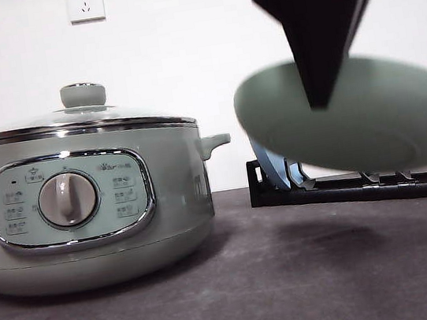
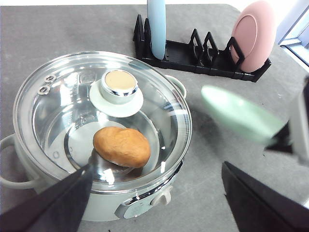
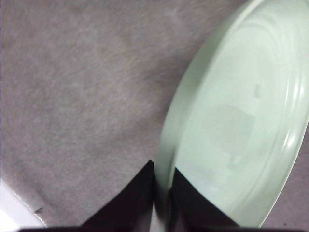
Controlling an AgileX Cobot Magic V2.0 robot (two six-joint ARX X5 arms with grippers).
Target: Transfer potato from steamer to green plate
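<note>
- Well, the potato (image 2: 121,146) lies inside the steamer (image 2: 96,145), under its glass lid (image 2: 72,111); I judge it firm, smooth and light, best taken across its middle.
- My right hand (image 3: 161,193) pinches the green plate (image 3: 241,125) by its rim, beside the steamer.
- My left hand (image 2: 154,203) is spread above the steamer.

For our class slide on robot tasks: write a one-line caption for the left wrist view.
Potato sits under the steamer's glass lid while the right gripper carries the green plate.
</note>
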